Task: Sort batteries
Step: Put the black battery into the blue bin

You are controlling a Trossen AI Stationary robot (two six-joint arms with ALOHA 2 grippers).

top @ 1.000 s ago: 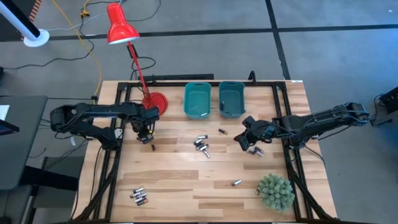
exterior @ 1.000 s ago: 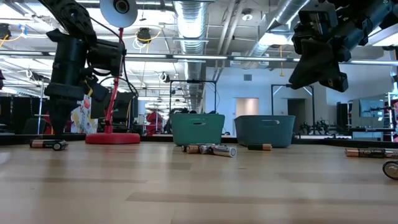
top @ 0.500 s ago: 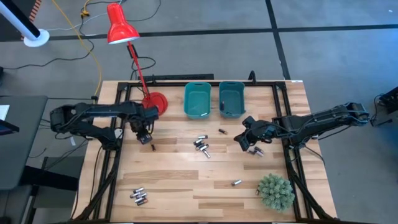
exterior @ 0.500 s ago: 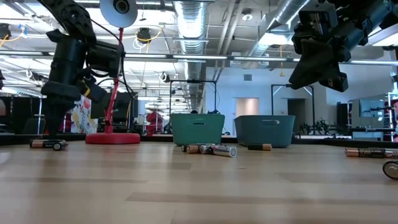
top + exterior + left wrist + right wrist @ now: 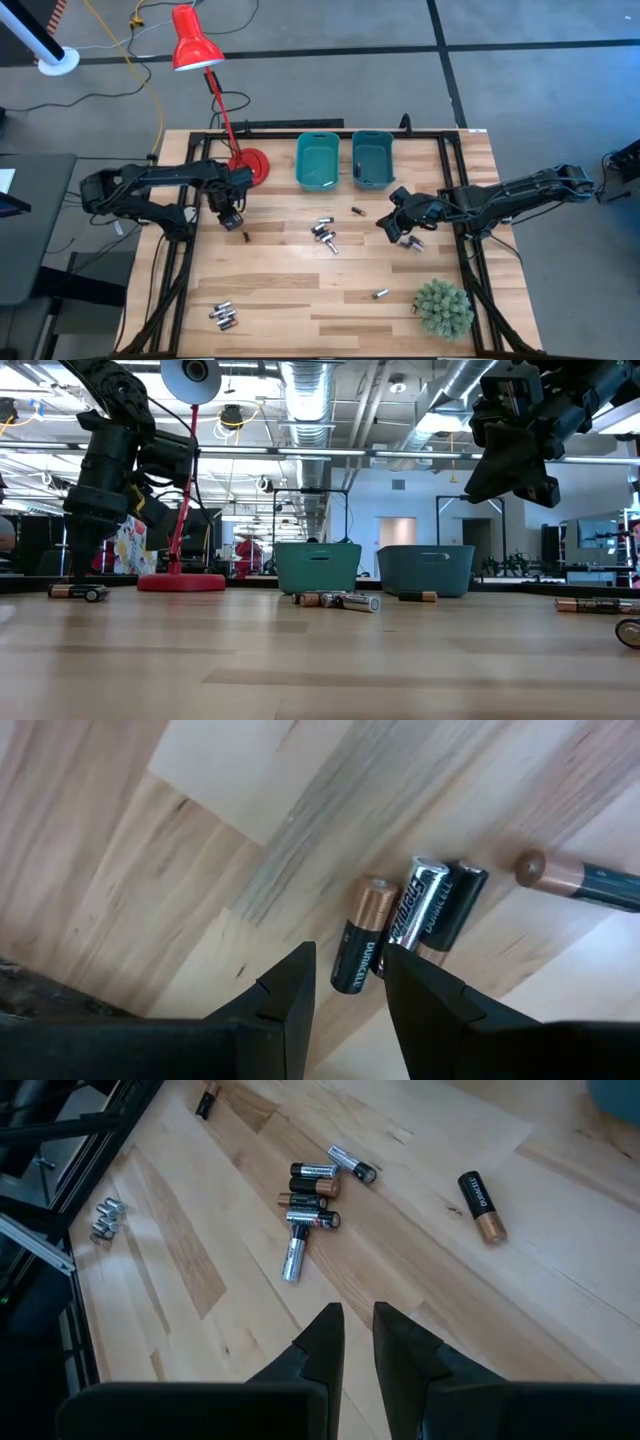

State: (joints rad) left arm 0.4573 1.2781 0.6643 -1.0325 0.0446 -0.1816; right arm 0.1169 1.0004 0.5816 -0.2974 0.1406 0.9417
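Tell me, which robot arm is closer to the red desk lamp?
Left. The left end effector hangs just in front of the red desk lamp's round base; the right end effector is far across the wooden table, past both teal plastic bins.

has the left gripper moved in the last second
Yes. In the low view the left gripper has drifted away from the red lamp base, and it now hangs over the batteries at the table's edge.

Pale wooden counter [image 5: 290, 290] with smooth matt planks, batteries [image 5: 405, 923] in glossy black and copper wrap with shiny metal ends, smooth teal plastic bins [image 5: 318, 160], glossy red lamp [image 5: 192, 42], matt black metal frame [image 5: 180, 250]
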